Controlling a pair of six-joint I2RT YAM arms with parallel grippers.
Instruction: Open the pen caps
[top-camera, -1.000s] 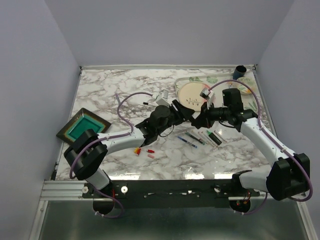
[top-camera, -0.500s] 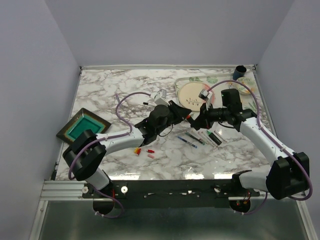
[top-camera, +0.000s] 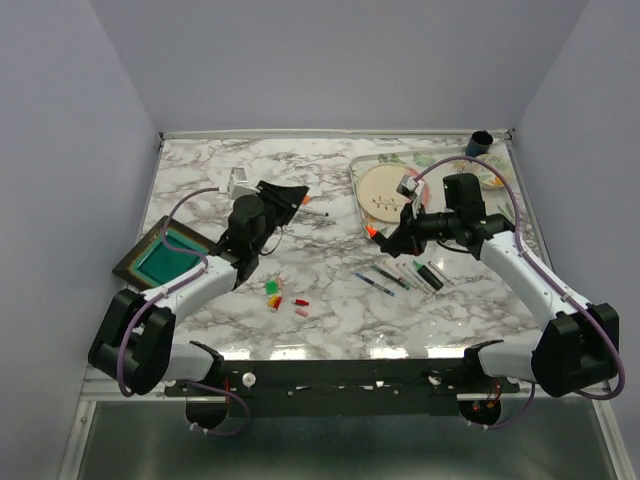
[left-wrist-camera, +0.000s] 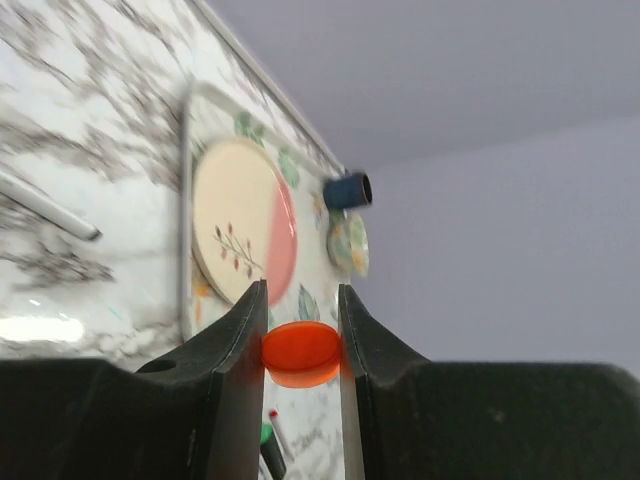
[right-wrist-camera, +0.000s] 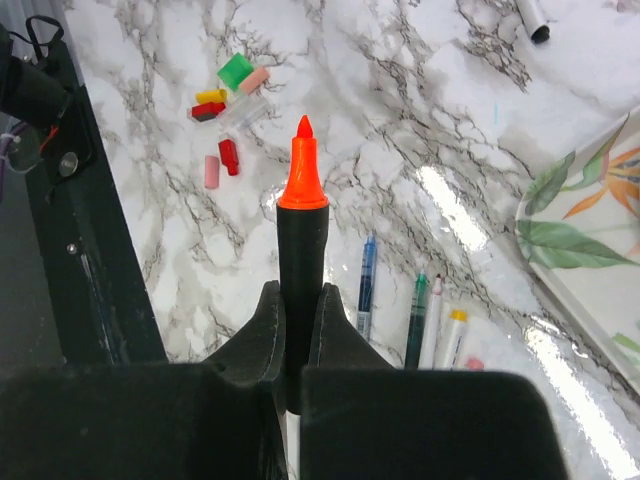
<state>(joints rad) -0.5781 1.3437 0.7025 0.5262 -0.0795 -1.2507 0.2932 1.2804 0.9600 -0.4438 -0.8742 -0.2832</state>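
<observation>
The plate (top-camera: 383, 188) sits on a tray (top-camera: 392, 158), with a cup (top-camera: 480, 143) behind it to the right. Before the plate lies a row of pens (top-camera: 392, 277); loose pen caps (top-camera: 273, 297) lie before and left. Far left sits a square dish (top-camera: 165, 255); between, perhaps a pen body (top-camera: 316, 213).

The left gripper (left-wrist-camera: 302, 300) pinches an orange cap (left-wrist-camera: 300, 352) between its two dark fingers (left-wrist-camera: 235, 370); the cap's flat round end faces the camera, and both inner faces press against its sides. Below the cap, in the gap between the fingers, a green pen tip (left-wrist-camera: 266, 434) and a red one (left-wrist-camera: 274, 414) show. Beyond the fingertips lies the marble table (left-wrist-camera: 90, 110), carrying a leaf-patterned tray (left-wrist-camera: 247, 128) with a cream and pink round plate (left-wrist-camera: 235, 225) on it. Past the plate, ahead and to the right of the fingers, sit a dark blue cup (left-wrist-camera: 347, 190) and a small patterned dish (left-wrist-camera: 350, 245). Far to the left of the fingers a pale pen (left-wrist-camera: 50, 208) lies on the marble.
</observation>
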